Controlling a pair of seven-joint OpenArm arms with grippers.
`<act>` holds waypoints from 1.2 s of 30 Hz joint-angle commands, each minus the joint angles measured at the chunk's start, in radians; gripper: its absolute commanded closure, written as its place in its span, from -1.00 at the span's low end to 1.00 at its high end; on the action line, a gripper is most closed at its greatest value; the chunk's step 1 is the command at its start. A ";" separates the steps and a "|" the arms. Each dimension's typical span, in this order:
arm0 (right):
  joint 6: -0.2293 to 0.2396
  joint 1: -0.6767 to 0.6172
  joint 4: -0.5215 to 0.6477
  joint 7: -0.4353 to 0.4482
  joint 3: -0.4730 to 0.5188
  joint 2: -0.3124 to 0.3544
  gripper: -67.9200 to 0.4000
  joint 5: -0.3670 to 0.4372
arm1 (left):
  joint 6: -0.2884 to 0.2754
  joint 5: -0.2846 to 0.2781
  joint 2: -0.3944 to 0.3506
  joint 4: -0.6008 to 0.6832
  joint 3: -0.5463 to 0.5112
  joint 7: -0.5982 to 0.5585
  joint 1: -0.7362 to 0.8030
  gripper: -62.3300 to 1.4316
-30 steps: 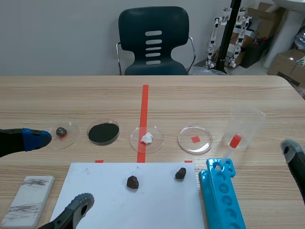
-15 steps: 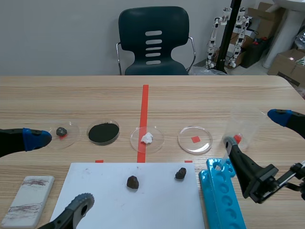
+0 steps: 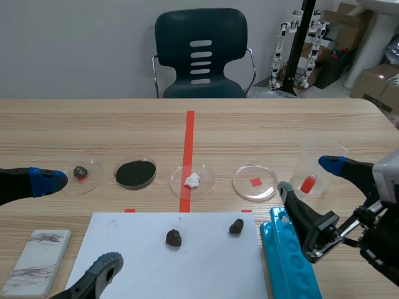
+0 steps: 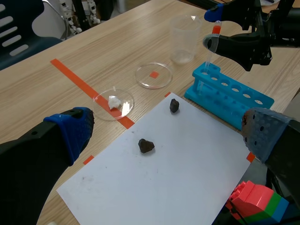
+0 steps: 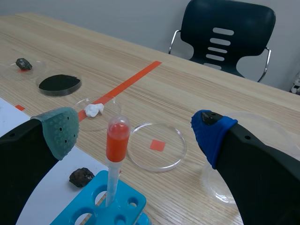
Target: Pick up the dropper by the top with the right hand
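The dropper [image 5: 116,138], a clear tube with a red bulb on top, stands upright in the end hole of the blue rack [image 5: 101,209]. My right gripper [image 5: 135,123] is open, with one finger on each side of the bulb and not touching it. In the scene view the dropper's bulb [image 3: 308,184] shows between the right gripper's [image 3: 307,177] spread fingers. The left wrist view shows the dropper [image 4: 215,30] the same way. My left gripper [image 4: 166,123] is open above the white paper [image 4: 187,164] and holds nothing.
A clear beaker [image 3: 323,163] stands just behind the dropper. Several petri dishes [image 3: 255,182] lie in a row across the table. Two dark stones [image 3: 173,237] lie on the white sheet [image 3: 206,261]. A grey block [image 3: 36,261] lies at the near left.
The right arm has come in from the right edge and set its open fingers on either side of the dropper's bulb. The left arm has not moved.
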 commanded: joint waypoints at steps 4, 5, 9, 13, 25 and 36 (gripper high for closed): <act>-0.041 -0.019 0.018 0.020 -0.015 -0.011 -0.28 0.015 | 0.001 -0.011 0.007 0.008 0.001 -0.014 0.008 -1.00; -0.048 -0.027 0.018 0.026 -0.015 -0.011 -0.26 0.015 | 0.001 -0.011 0.007 0.008 0.001 -0.014 0.008 -1.00; -0.053 -0.050 0.018 0.045 -0.015 -0.010 -0.24 0.018 | 0.001 -0.011 0.007 0.008 0.001 -0.014 0.008 -1.00; -0.053 -0.058 0.018 0.050 -0.015 -0.010 -0.08 0.018 | 0.001 -0.011 0.007 0.008 0.001 -0.014 0.008 -1.00; -0.061 -0.061 0.018 0.110 -0.015 -0.010 -0.08 0.018 | 0.001 -0.011 0.007 0.008 0.001 -0.014 0.008 -1.00; -0.079 -0.063 0.018 0.094 -0.015 -0.010 0.12 0.018 | 0.001 -0.011 0.007 0.008 0.001 -0.014 0.008 -1.00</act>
